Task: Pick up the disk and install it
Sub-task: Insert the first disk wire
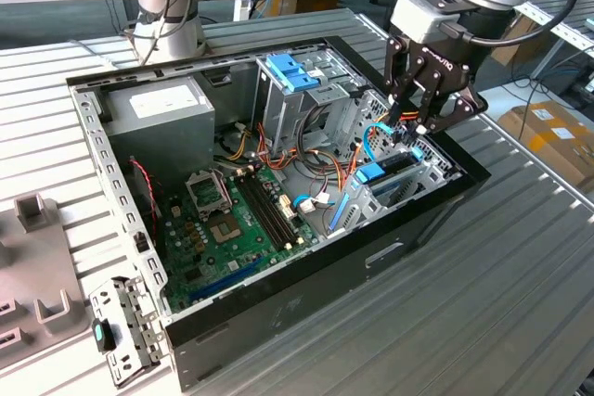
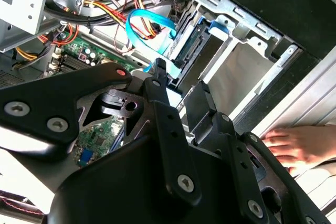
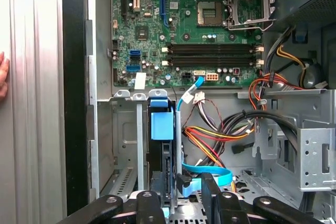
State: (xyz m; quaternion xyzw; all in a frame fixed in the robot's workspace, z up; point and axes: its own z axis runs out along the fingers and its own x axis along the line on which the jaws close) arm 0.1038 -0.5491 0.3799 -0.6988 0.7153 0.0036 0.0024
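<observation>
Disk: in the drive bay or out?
In: the disk stands on edge inside the drive bay, its light-blue caddy rail showing, gripper over it.

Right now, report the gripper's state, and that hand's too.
Gripper: open, holding nothing, just over the disk in its bay.
Person's hand: resting flat, holding nothing.

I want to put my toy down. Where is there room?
On the bare ribbed table, between the computer case and the table's edge. Inside the case it is crowded: wires beside the disk, where the robot's hand hangs.
</observation>
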